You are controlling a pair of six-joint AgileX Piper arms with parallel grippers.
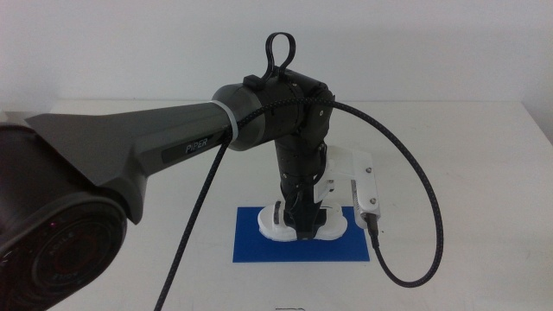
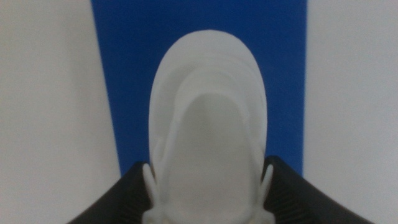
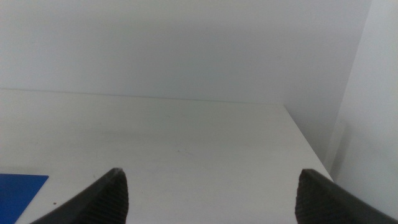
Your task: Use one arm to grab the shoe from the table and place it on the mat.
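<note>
The shoe [image 2: 208,124] sits over the middle of the mat [image 1: 251,238], lying along the blue, so it appears already at its target. The left gripper [image 1: 304,226] reaches straight down and has its jaws closed against the shoe's two sides, seemingly to steady it for release. The table [image 1: 449,147] spreads white around the mat. The right gripper [image 3: 211,196] waits off to the side, jaws spread wide and empty
</note>
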